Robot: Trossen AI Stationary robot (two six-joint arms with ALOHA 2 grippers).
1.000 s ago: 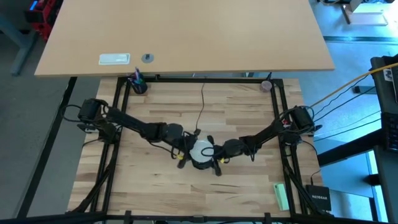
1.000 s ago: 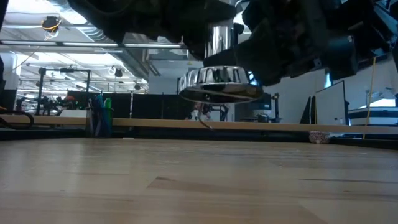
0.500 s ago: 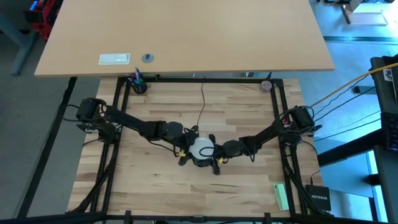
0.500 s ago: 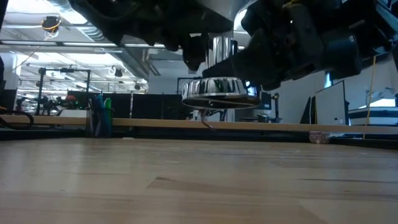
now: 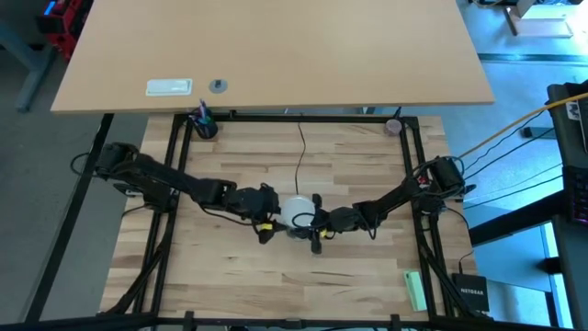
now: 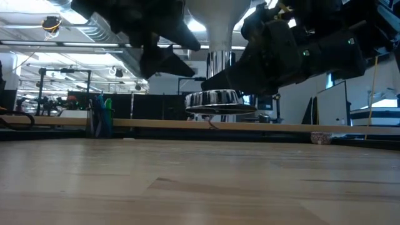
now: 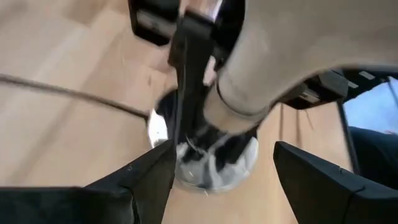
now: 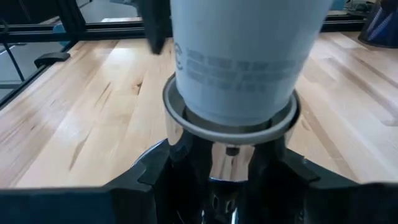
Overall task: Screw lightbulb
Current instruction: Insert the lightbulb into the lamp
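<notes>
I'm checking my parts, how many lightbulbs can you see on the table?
1. The lightbulb sits in the metal socket held up mid-table by the right gripper. Others could be hidden under the arms.

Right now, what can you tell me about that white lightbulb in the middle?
The lightbulb is frosted white with faint grey printing near its lower end. It stands upright, seated in a shiny silver socket that is held above the wooden table. The right gripper is shut on the socket; the left gripper sits beside the bulb, jaws open, not gripping it.
</notes>
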